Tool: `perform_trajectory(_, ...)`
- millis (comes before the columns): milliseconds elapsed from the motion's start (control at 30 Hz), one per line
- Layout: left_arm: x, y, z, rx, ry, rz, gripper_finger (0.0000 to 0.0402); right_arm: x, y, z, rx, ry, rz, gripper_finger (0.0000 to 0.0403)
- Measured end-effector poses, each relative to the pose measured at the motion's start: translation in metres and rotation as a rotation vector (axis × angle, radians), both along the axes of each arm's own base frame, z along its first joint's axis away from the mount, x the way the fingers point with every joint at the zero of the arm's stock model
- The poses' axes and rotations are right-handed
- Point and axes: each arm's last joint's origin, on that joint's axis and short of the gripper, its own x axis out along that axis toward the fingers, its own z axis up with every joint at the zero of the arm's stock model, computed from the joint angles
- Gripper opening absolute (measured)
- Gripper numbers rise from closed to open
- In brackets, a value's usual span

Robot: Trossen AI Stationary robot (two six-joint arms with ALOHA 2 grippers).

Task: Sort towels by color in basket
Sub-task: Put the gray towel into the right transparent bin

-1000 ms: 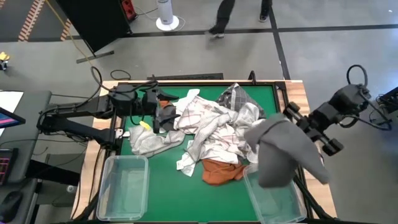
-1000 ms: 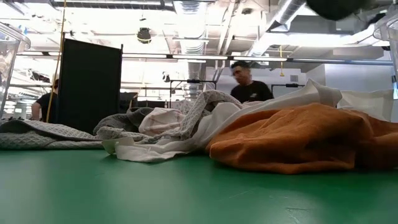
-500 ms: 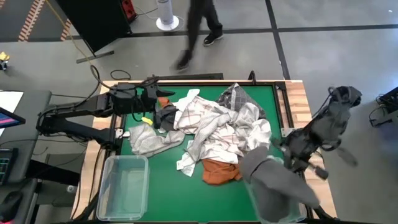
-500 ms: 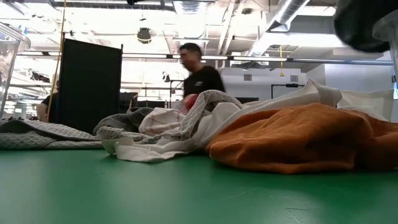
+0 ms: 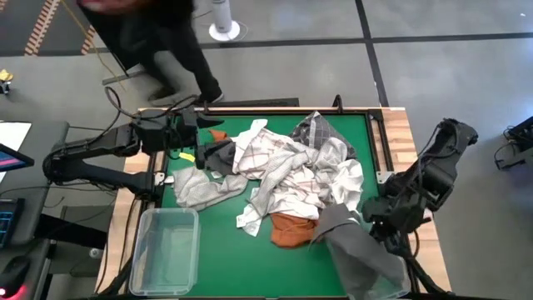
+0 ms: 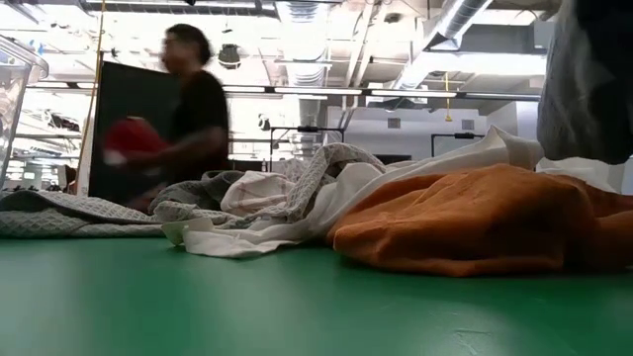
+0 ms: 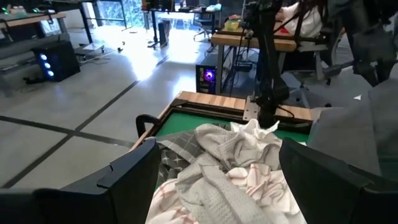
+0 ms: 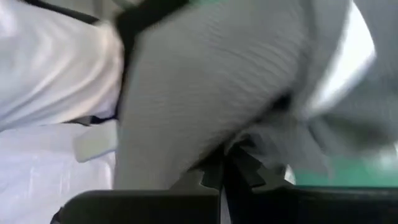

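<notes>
A heap of towels (image 5: 287,175) lies in the middle of the green table: white-and-grey checked, white and grey ones, with a rust orange towel (image 5: 291,227) at its near side (image 6: 475,218). My right gripper (image 5: 375,218) is shut on a dark grey towel (image 5: 358,250) over the table's near right corner; the towel also shows in the low view (image 6: 588,79). My left gripper (image 5: 208,142) stands open above the heap's left end, fingers wide apart in the left wrist view (image 7: 217,186) with nothing between them. My right gripper pinches a bunched fold of the dark grey towel (image 8: 230,140) between its two shut fingers. The fingers slant down toward the near edge. The towel hangs below them and spreads over the clear bin at the near right.
A clear plastic bin (image 5: 166,250) stands at the near left corner. Another clear bin (image 5: 405,282) at the near right is mostly covered by the grey towel. A raised frame (image 5: 376,142) runs along the table's right edge. A person (image 6: 188,109) walks behind the far edge.
My right gripper has sunk, rolled and tipped downward, going toward the near edge with the dark grey towel. The towel hung spread above the right bin and now drapes over it. My left gripper has drawn back a little toward the table's left edge. The person has walked leftward.
</notes>
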Motion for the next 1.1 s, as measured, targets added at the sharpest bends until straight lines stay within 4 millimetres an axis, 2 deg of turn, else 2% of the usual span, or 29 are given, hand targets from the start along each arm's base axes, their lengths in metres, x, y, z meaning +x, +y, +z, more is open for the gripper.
perform_trajectory(133,-0.004,0.0,-0.002,-0.005,0.026,0.006,0.0316,-0.006,0.004,-0.011,-0.04,0.171,-0.112,0.0028)
perform_trajectory(233,-0.003,0.0,-0.004,-0.011,0.048,0.008,0.0316,-0.003,0.013,-0.017,-0.054,0.195,-0.125,0.0042)
perform_trajectory(433,0.002,0.0,-0.008,-0.008,0.072,0.007,0.0316,0.009,0.028,-0.032,-0.115,0.24,-0.171,0.0083)
perform_trajectory(600,0.004,0.001,-0.009,-0.009,0.081,0.007,0.0316,0.016,0.038,-0.049,-0.183,0.357,-0.264,0.0131)
perform_trajectory(700,0.004,0.001,-0.009,-0.013,0.077,0.011,0.0316,0.018,0.044,-0.057,-0.166,0.472,-0.272,0.0164)
perform_trajectory(767,0.004,0.001,-0.008,-0.009,0.073,0.03,0.0316,0.017,0.047,-0.054,-0.122,0.526,-0.283,0.0181)
perform_trajectory(867,0.004,0.002,-0.009,-0.01,0.079,0.046,0.0316,0.014,0.051,-0.039,-0.069,0.519,-0.31,0.0195)
perform_trajectory(1100,0.003,0.002,-0.012,-0.022,0.115,0.046,0.0316,0.022,0.054,-0.007,-0.083,0.253,-0.36,0.0196)
